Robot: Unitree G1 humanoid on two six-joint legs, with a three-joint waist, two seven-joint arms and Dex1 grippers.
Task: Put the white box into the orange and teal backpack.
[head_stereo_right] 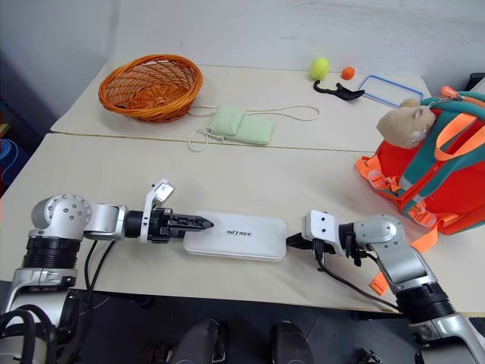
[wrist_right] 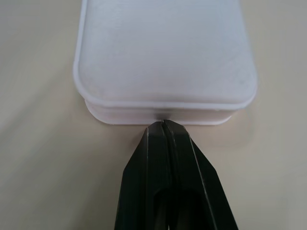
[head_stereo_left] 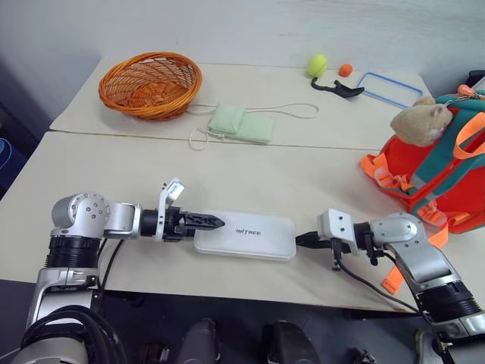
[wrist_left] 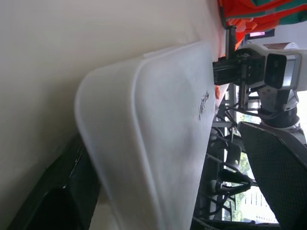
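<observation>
The white box [head_stereo_left: 244, 235] lies flat near the table's front edge, dark lettering up. My left gripper [head_stereo_left: 212, 221] reaches in from the left and stands open, with one black finger [wrist_left: 278, 177] above the box's [wrist_left: 163, 120] left end. My right gripper [head_stereo_left: 301, 240] comes from the right, shut, and its joined tips [wrist_right: 163, 125] touch the box's [wrist_right: 165, 62] right end wall. The orange and teal backpack [head_stereo_left: 436, 178] stands at the table's right edge, a tan plush hamster [head_stereo_left: 420, 121] on top and orange webbing straps hanging down its front.
On the far table stand an orange wicker basket [head_stereo_left: 150, 83] and a pale green pouch [head_stereo_left: 241, 123] with a cord. A yellow-green ball [head_stereo_left: 317, 64], a small orange ball [head_stereo_left: 345, 70], a black object [head_stereo_left: 337, 89] and a blue-rimmed frame [head_stereo_left: 389, 89] lie at the back right.
</observation>
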